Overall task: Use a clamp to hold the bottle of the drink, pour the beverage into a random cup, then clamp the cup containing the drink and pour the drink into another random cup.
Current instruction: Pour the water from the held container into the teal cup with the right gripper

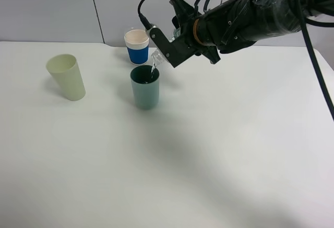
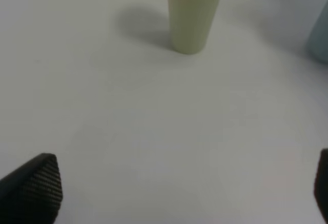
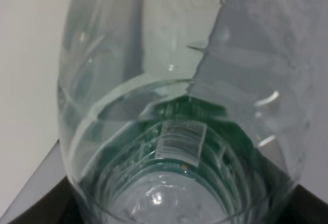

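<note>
Your right black two-fingered gripper (image 1: 166,50) pinches the tilted clear plastic bottle (image 1: 156,59) at upper centre, its mouth over the teal straight-sided plastic tumbler (image 1: 145,88). Your left gripper (image 2: 177,188) stands spread, the pale green tapered cup (image 2: 192,16) before it.

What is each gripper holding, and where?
Right gripper holds the bottle around its body, tilted over the teal tumbler. Left gripper holds nothing.
</note>
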You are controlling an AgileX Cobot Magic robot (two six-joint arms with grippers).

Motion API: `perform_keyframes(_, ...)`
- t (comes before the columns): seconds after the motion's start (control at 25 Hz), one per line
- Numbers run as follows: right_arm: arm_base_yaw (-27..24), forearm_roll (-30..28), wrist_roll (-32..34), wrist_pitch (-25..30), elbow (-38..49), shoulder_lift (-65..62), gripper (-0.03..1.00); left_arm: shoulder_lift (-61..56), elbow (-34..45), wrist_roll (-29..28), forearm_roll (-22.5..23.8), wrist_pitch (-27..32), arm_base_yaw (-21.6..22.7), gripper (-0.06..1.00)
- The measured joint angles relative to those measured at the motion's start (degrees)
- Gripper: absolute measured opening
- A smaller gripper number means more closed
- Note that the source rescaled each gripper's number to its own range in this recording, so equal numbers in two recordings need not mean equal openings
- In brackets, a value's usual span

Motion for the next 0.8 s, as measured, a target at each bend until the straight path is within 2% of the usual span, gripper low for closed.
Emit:
perform_keyframes(0.32, 0.0, 0.0, -2.6, 0.0, 0.0, 0.0, 0.0, 0.0, 0.0, 0.0, 0.0, 0.0, 0.0, 1.0)
perform_keyframes(0.8, 0.0, 0.0, -2.7, 0.0, 0.0, 0.0, 0.0, 0.0, 0.0, 0.0, 0.0, 0.0, 0.0, 1.0)
